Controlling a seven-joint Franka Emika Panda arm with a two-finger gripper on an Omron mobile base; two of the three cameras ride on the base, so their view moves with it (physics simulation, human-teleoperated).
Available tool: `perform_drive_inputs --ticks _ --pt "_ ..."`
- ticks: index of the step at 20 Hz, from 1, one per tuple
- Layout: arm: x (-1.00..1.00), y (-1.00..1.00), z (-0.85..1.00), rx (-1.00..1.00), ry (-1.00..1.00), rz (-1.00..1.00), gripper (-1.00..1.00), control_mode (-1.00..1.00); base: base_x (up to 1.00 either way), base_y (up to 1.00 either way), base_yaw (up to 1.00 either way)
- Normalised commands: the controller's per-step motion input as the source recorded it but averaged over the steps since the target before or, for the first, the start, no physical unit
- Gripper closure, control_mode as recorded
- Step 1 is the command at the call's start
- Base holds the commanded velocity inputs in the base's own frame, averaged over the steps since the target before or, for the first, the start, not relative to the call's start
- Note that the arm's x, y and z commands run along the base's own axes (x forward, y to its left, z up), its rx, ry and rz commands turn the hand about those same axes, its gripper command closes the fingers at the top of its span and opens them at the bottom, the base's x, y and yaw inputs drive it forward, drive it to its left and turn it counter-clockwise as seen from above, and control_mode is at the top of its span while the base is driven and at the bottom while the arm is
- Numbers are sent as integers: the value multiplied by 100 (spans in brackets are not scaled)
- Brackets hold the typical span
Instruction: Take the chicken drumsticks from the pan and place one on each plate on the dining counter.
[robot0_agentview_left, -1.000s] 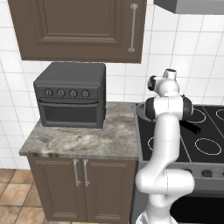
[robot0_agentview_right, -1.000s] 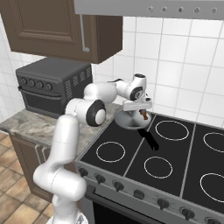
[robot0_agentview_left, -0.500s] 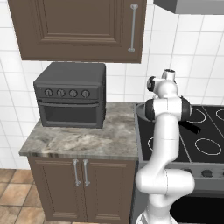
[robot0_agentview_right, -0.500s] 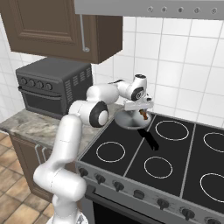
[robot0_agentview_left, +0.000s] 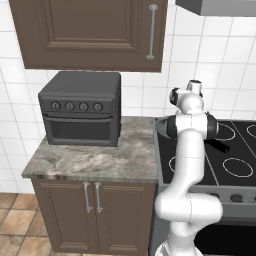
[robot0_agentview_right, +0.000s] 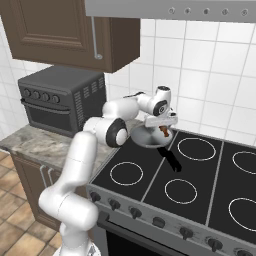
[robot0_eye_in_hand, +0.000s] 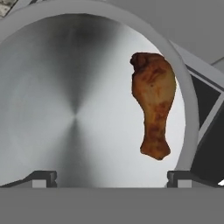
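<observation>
**A:** You're over the stove now, and your claw (robot0_agentview_right: 161, 125) hangs just above the pan (robot0_agentview_right: 150, 137) at the back left of the cooktop (robot0_agentview_right: 200, 175), close to the tiled wall. Jaws stand wide apart, nothing between them.

**B:** And from the hand camera, what have you got under you?

**A:** You're looking straight down into the pan (robot0_eye_in_hand: 78, 109). One chicken drumstick (robot0_eye_in_hand: 153, 109) lies on the grey metal near the rim, off to the right in that view, thick end toward the top, bone end toward the bottom. Your two fingertips (robot0_eye_in_hand: 41, 177) show at the bottom, one on each side, and the drumstick sits closer to the right-hand one than to the middle of the gap.

**B:** Any other drumstick in there?

**A:** You've only got that one in sight in the pan.

**B:** So which step is this?

**A:** I'd call it the approach to a pick: you're lined up over the pan but not touching the meat yet.

**B:** What does the next move want?

**A:** By my reckoning, shift so the drumstick falls midway between your fingers, come down, and close across its narrow width. Mind the rim on that side; it's near. The plates and dining counter are elsewhere, so expect a drive after the lift.
</observation>
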Motion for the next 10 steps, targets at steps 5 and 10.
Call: perform_drive_inputs --ticks 5,10 --pt "2 0 -15 0 0 0 -100 -100 0 0 0" --pt "6 0 -15 0 -1 0 -100 -100 0 0 0"
